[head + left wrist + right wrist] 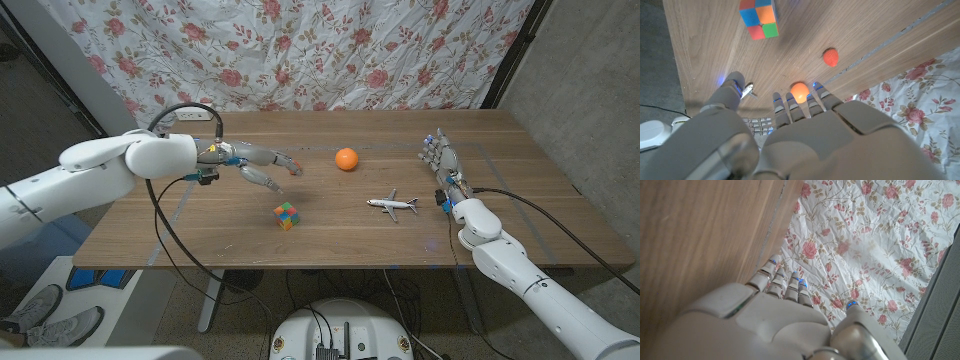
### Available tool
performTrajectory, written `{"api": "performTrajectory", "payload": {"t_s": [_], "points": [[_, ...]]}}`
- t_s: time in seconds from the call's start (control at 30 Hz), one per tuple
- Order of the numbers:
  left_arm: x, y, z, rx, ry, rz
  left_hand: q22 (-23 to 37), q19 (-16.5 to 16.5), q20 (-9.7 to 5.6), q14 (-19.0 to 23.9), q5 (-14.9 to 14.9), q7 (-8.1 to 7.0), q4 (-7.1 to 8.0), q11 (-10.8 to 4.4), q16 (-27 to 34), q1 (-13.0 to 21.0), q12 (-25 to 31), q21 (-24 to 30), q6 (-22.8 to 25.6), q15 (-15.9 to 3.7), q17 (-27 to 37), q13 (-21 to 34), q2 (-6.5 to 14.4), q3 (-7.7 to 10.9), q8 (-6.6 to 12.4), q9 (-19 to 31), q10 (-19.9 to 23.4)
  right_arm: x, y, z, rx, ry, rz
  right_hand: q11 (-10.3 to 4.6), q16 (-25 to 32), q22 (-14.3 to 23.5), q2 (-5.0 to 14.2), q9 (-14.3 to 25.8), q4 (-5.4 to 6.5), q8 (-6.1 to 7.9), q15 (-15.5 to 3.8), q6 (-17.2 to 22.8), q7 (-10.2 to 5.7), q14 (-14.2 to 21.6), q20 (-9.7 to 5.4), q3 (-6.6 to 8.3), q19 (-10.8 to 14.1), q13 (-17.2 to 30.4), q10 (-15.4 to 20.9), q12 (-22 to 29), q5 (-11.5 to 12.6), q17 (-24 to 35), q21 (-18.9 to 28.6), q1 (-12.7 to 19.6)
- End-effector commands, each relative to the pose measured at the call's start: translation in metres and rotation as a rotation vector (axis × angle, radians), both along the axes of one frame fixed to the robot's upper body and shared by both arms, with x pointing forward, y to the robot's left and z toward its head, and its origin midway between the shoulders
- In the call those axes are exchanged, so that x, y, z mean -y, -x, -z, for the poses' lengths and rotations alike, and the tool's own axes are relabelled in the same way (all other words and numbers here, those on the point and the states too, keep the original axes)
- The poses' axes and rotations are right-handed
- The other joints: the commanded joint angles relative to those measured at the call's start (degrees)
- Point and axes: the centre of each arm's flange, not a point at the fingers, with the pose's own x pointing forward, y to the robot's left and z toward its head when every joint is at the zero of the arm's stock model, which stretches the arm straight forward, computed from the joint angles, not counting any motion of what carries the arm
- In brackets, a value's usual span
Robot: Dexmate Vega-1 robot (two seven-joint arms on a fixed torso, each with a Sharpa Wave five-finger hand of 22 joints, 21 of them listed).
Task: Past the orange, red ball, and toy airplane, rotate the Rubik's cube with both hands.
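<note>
Rubik's cube (pixel 287 215) sits low-centre in the head view, just below-right of my left hand (pixel 257 165), fingers spread, empty. Right hand (pixel 441 160) far right, well apart, fingers straight together, holding nothing; left is nearer.

Makeshift lab; floral sheet (pixel 300 50) backdrop behind wooden table (pixel 330 235), cables hanging.

orange (pixel 346 159): orange | red ball (pixel 830 57): red | Rubik's cube (pixel 287 215): multicoloured squares | toy airplane (pixel 392 205): white | table (pixel 330 245): brown wood | backdrop cloth (pixel 300 50): white, pink roses
</note>
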Motion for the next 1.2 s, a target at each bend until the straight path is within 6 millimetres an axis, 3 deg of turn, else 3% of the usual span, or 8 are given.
{"api": "performTrajectory", "payload": {"t_s": [0.03,0.73,0.9,1.2], "points": [[0.008,0.006,0.014,0.088,-0.123,-0.005,0.1,0.4,-2.23,-0.2,0.2,-0.75,0.02,-0.55,0.0,1.4,-0.1,-0.1,-0.2,-5.15,0.1,0.2,-0.5,0.38,0.32,0.1,-0.3,0.002,-0.001,0.004,-0.004,-0.009,-0.006,-0.18,-0.2,0.3,0.13,0.2,0.11,-0.22,-0.15,0.3,0.17,0.2,-0.5,0.54,0.1,0.2,0.4,0.0,-0.1,0.1,0.4,-0.1],[0.005,-0.006,0.032,0.161,-0.198,0.02,0.1,0.7,-2.52,-0.7,0.0,-0.73,0.12,-0.89,0.0,5.0,-0.3,0.0,-2.3,-5.05,0.2,0.2,-2.9,-0.15,-0.22,0.2,-1.1,0.0,-0.006,0.005,-0.01,-0.029,0.01,-0.27,-0.2,0.3,0.11,0.2,0.09,-0.27,0.04,0.2,0.13,0.2,-0.55,0.66,0.1,0.2,0.3,0.0,-0.2,0.1,0.4,-0.2],[0.004,-0.009,0.037,0.16,-0.219,0.024,0.1,0.2,-2.39,-1.6,0.0,-0.13,0.25,-0.79,-0.1,6.7,-0.5,-0.2,-4.7,-4.61,0.2,0.2,-4.5,-0.84,-0.72,0.2,-2.2,0.0,-0.008,0.004,-0.01,-0.031,0.006,-0.2,-0.1,0.3,0.12,0.2,0.1,-0.27,0.06,0.2,0.13,0.2,-0.53,0.69,0.2,0.2,0.3,-0.1,-0.2,0.2,0.4,-0.3],[0.004,-0.014,0.046,0.19,-0.275,0.053,0.2,-0.2,-2.58,-2.0,0.1,-0.29,0.36,-0.74,0.0,7.9,-0.5,-0.2,-6.3,-4.47,0.2,0.2,-5.5,-1.6,-0.81,0.2,-2.9,-0.001,-0.011,0.002,-0.012,-0.03,0.006,-0.19,-0.2,0.3,0.11,0.2,0.1,-0.27,0.04,0.2,0.09,0.2,-0.54,0.73,0.1,0.2,0.3,-0.1,-0.2,0.2,0.4,-0.3]]}}
